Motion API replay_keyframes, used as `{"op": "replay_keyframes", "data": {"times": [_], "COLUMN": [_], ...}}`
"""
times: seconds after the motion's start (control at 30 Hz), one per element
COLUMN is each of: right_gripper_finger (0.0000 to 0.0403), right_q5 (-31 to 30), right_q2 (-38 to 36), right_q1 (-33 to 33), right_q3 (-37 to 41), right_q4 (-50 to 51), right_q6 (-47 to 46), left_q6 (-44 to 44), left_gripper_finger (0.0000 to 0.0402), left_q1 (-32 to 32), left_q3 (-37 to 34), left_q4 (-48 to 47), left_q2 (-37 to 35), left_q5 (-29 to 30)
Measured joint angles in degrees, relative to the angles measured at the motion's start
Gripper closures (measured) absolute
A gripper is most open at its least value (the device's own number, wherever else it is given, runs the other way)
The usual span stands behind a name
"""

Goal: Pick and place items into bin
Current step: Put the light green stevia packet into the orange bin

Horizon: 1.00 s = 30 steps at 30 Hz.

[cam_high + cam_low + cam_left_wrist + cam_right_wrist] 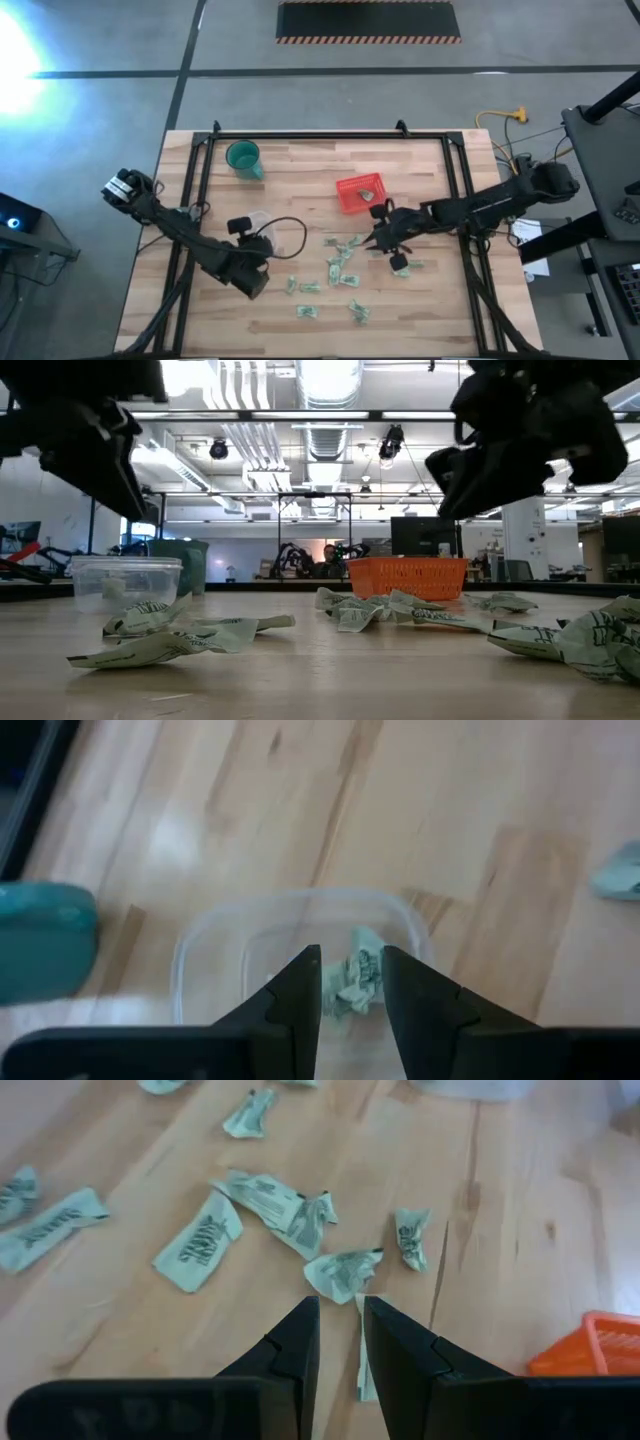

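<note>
right gripper (338, 1330) empty, slightly parted over the scraps | left gripper (350, 985) hanging slightly parted over clear tub (200, 945) | basket (358, 193) sitting center

A teal cup (243, 157) stands on the wooden table (430, 300) — a clear tub (126, 580) nearby.

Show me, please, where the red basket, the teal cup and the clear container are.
red basket (347, 203): high view, on its near rim.
teal cup (243, 157): high view, on its open mouth.
clear container (125, 581): low view, on its side wall.
</note>
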<state>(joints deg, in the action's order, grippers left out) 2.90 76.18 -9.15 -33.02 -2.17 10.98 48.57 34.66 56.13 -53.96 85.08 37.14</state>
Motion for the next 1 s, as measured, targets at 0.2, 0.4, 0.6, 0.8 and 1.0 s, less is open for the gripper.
{"op": "replay_keyframes", "data": {"times": [0.2, 0.4, 0.6, 0.8, 1.0], "right_gripper_finger": [0.033, 0.033, 0.0329, 0.0306, 0.0277], "right_q5": [-0.1, -1.8, -3.1, -2.6, -2.9], "right_q2": [6.9, 13.8, 15.8, 15.8, 18.6], "right_q1": [1.0, 1.9, 3.7, 3.9, 4.1], "right_q3": [-3.5, -6.8, -8.5, -8.3, -8.5], "right_q4": [-0.3, -0.1, 0.5, 1.0, 1.3], "right_q6": [0.0, 0.4, 1.3, -0.2, 0.0], "left_q6": [-4.9, -10.4, -13.9, -16.4, -16.4], "left_gripper_finger": [0.031, 0.031, 0.031, 0.031, 0.031], "left_q1": [3.1, 4.3, 4.5, 4.5, 4.5], "left_q3": [1.3, 2.8, 3.3, 3.2, 3.4], "left_q4": [2.5, 7.0, 9.7, 11.5, 11.6], "left_q2": [-0.1, -0.1, -0.1, -0.1, 0.0], "left_q5": [4.4, 5.4, 5.5, 5.5, 5.6]}}
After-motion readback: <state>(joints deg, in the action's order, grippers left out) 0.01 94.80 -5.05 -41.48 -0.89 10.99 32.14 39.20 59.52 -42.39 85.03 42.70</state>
